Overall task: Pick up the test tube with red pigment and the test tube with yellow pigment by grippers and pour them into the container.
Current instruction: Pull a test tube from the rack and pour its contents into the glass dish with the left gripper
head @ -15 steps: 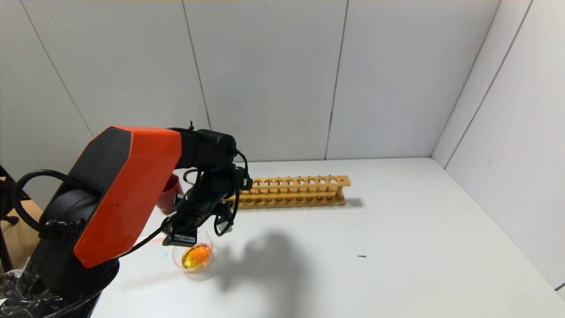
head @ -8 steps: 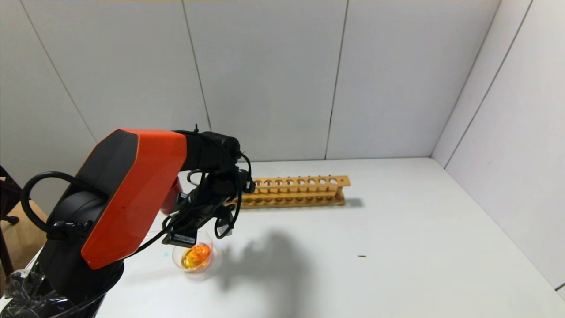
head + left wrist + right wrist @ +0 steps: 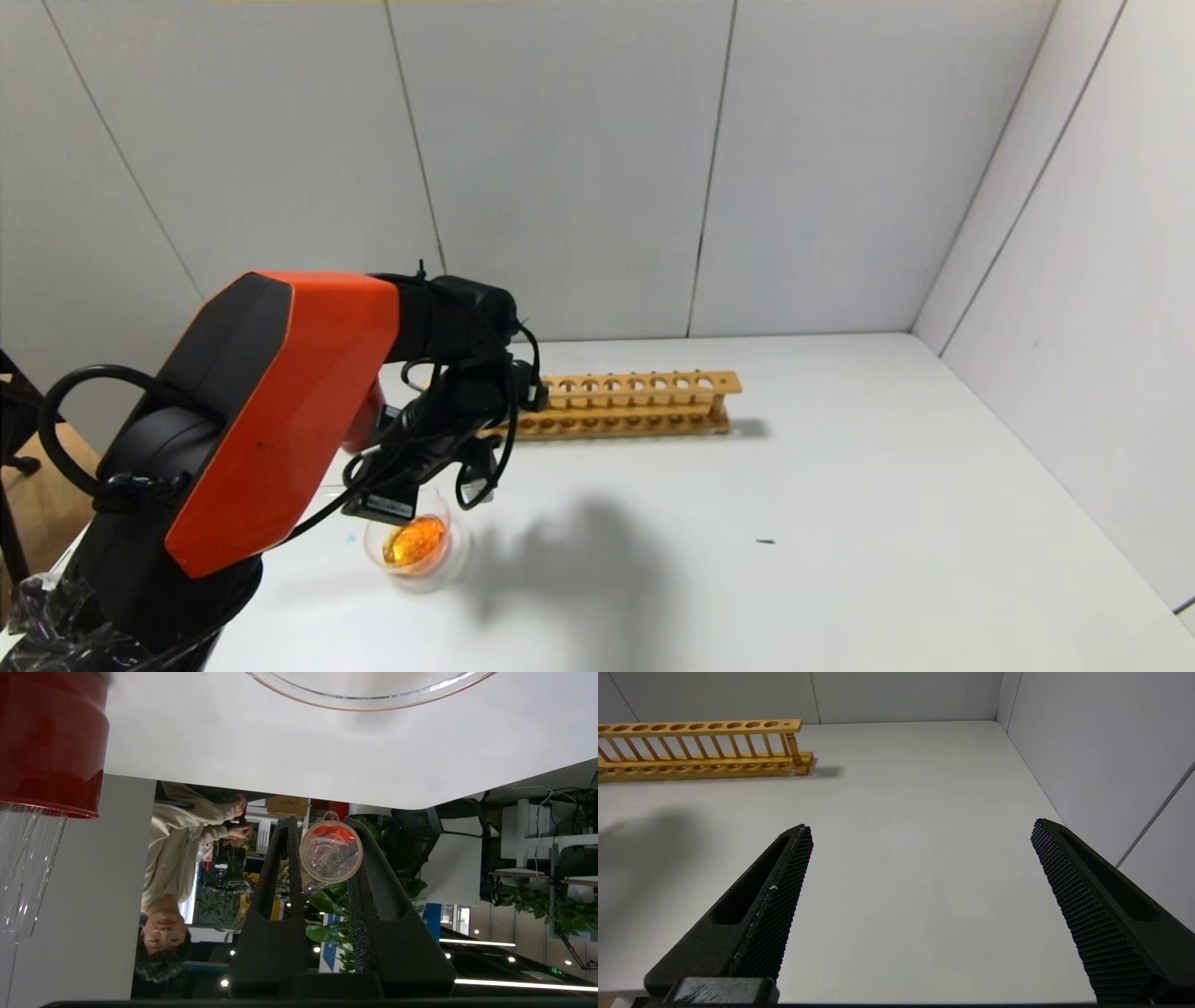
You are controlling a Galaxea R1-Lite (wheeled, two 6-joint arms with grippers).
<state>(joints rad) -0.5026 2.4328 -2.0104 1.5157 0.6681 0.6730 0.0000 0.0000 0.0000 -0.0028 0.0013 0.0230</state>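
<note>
Orange-red liquid: pools in the container (image 3: 415, 546), a clear glass dish at the lower left of the head view, on the white table (image 3: 840, 523).
Left gripper: the left gripper (image 3: 326, 858) hangs above the dish's far-left rim, its black pads clamped on a glass tube (image 3: 331, 857).
Tube in hand: seen mouth-on in the left wrist view, at centre frame; a red tint clings inside the mouth, so I judge it the test tube with red pigment, largely emptied.
Key relation: the tube's long axis runs back between the pads, away from the wrist camera, so its mouth points back toward the camera; the dish rim (image 3: 373, 693) shows at the top of that frame, past the tube's mouth.
Nearer arm: the left arm is by far the nearer to the dish; the right gripper (image 3: 920, 868) idles over bare table, its pads wide apart and holding nothing.
Likely step: the pour seems near its end; the return of the tube probably comes next.
Rack: the wooden rack (image 3: 635, 403) stands at centre frame, behind the dish, its visible holes empty.
Red cup: the red cup (image 3: 49, 742) sits at the upper left of the wrist frame, clear tubes (image 3: 25, 868) poking from it.
Hidden: in the head view the left arm covers the tube and most of the cup; the yellow tube cannot be made out anywhere.
</note>
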